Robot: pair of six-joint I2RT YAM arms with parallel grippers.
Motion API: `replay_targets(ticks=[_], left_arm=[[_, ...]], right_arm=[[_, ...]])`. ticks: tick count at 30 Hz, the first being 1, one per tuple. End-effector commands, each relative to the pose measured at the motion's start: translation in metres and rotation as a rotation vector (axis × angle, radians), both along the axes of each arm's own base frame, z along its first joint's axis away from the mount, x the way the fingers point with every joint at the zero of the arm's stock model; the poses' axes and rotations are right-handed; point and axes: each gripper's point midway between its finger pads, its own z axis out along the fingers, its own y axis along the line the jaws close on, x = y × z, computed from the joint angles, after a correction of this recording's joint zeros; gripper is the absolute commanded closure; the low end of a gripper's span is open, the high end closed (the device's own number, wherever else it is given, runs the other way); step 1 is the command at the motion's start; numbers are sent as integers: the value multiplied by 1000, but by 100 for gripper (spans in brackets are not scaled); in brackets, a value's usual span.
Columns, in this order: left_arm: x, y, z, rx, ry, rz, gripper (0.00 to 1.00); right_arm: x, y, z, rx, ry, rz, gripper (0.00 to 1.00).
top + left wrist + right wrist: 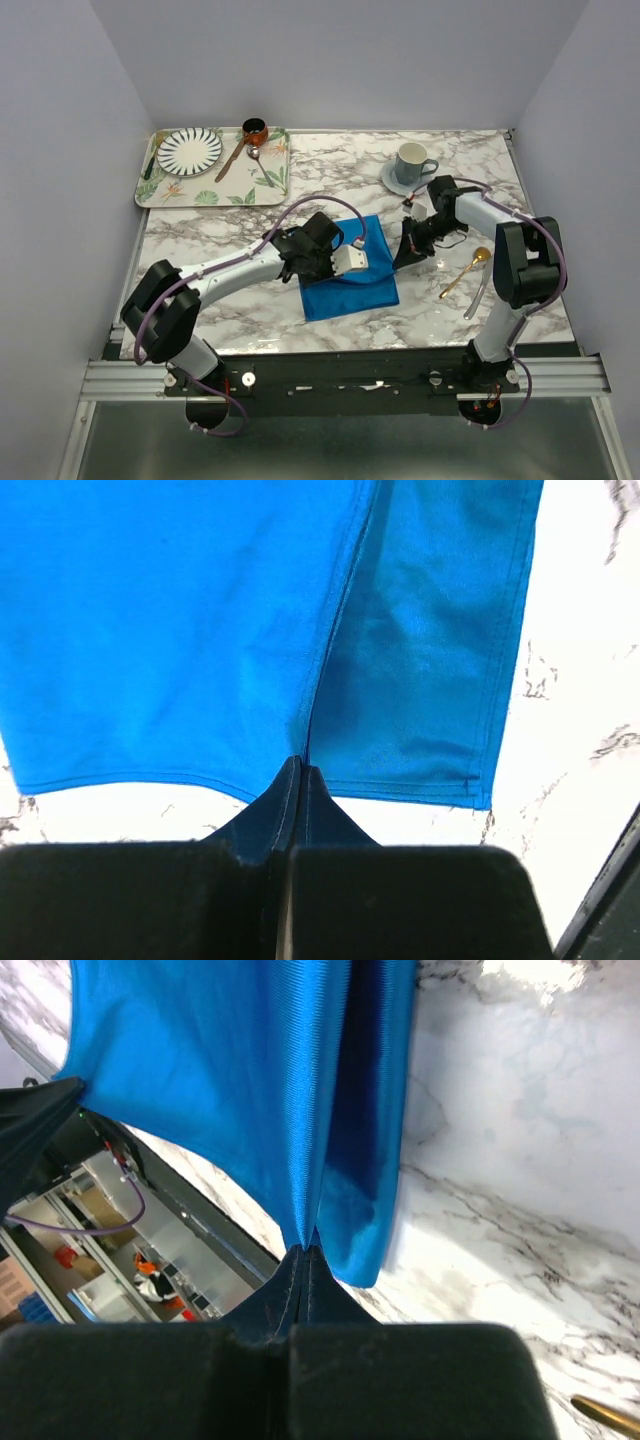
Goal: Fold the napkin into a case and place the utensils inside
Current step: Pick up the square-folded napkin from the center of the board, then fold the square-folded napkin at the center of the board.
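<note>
The royal-blue napkin [352, 285] lies mid-table, partly folded, with both sides pinched up. My left gripper [320, 266] is shut on a fold at its left edge; in the left wrist view the cloth [200, 630] runs up from the closed gripper [300, 772]. My right gripper [404, 254] is shut on its right edge; in the right wrist view the cloth [260, 1080] hangs from the closed gripper [306, 1256]. The gold spoon [466, 271] and the silver utensil [476, 298] lie on the marble right of the napkin. The gold spoon's tip also shows in the right wrist view [606, 1413].
A floral tray [270, 185] at the back left holds a striped plate [189, 150], a brown-handled spoon [233, 158] and a copper pot [255, 130]. A grey cup [410, 162] on a saucer stands at the back, behind the right gripper.
</note>
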Motion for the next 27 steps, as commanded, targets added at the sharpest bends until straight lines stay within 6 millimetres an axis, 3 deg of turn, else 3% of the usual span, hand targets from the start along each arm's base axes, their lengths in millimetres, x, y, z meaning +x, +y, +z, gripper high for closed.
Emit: replay_targets(ticks=[1,7,17,20,27], left_arm=[[-13,-3,24,-50,38,-9,100],[-32,-5,37,-79,55,-49,100],[-47,-5,31,-80,76,-76,100],[-48,-3,18,-59,91,-65,100],[-38,7,-30,26,149,-13,100]], right_arm=[[-17,-1,7,5,31,33,99],[-29,-5,13,-4,27,56,99],[-45,-4,14,24,61,78,99],[-40,0,9,22,47,81,99],[-23,12,-24,-3,108,75,99]])
